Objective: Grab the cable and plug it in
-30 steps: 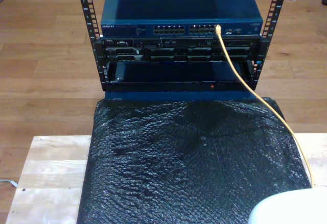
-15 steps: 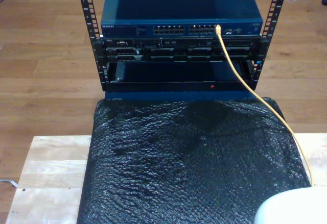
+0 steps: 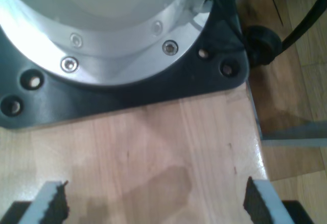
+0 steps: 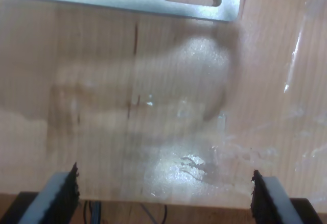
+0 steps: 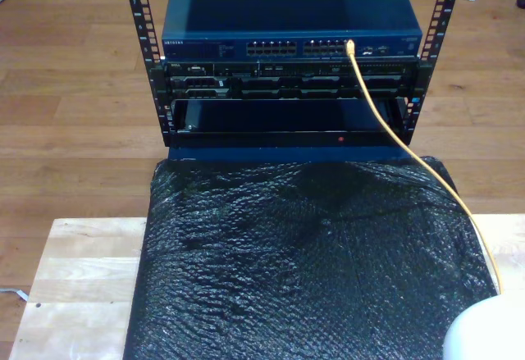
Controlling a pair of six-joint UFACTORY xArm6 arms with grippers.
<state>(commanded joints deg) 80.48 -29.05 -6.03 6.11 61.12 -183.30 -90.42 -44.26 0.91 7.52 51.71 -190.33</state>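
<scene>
Cable [image 5: 385, 122] sits plugged into the blue switch [image 5: 291, 15], trailing from there down over the black wrap [image 5: 303, 270]. My first pincer [image 3: 153, 203] hangs wide open over bare bench [image 3: 153, 152]; my second pincer [image 4: 163, 196] gapes wide too, nothing between the pads.

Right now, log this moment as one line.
cable: plugged into switch | my first gripper: jaws open, empty | my second gripper: jaws open, empty
</scene>
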